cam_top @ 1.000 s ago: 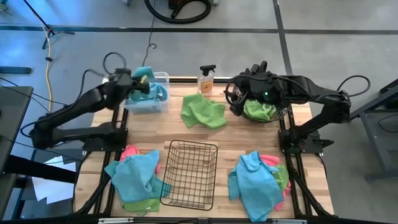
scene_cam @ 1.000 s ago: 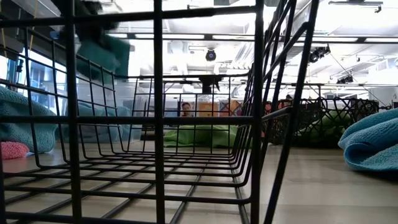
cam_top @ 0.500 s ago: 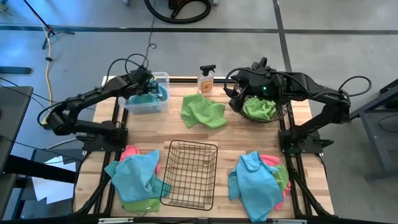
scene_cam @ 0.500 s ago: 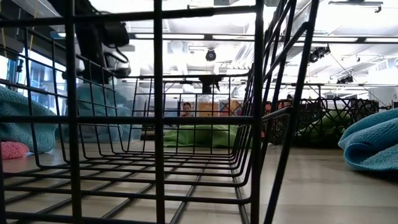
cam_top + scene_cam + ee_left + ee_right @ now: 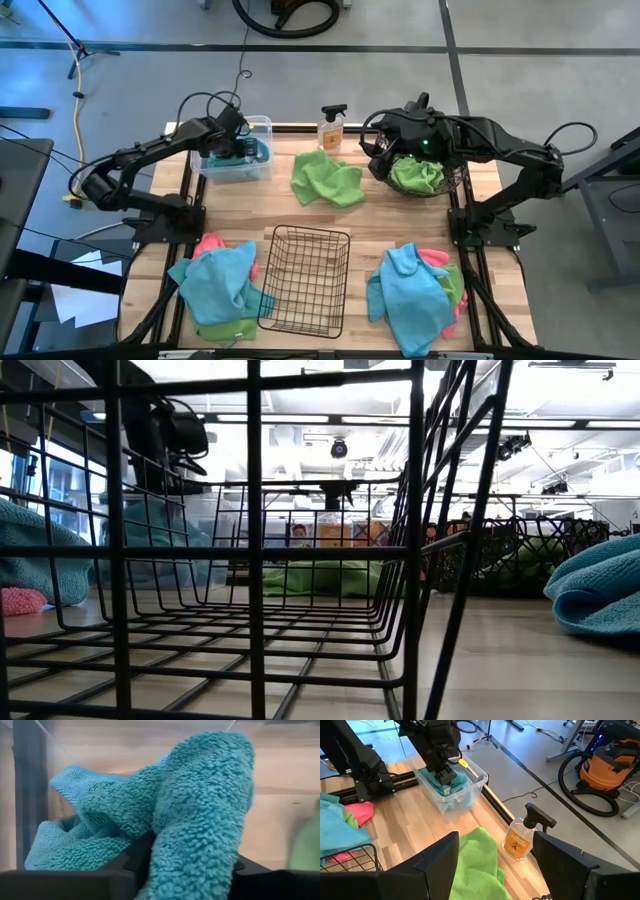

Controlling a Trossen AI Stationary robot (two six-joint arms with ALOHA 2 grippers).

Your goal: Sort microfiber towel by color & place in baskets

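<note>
Hanging inside the clear bin at the worktop's far left corner, my left jaws have a teal towel draped across them. I cannot tell whether they grip it or merely touch it. My right jaws stand wide apart with nothing between them, above the round wire basket at the far right corner, where a green towel lies. Between the two containers, an orange spray bottle stands at the far edge, with a loose green towel just in front of it. The black grid basket sits mid-worktop by the near edge. A mixed towel heap lies on each side of it, one toward the near left corner and one toward the near right corner, teal uppermost with pink and green showing beneath.
</note>
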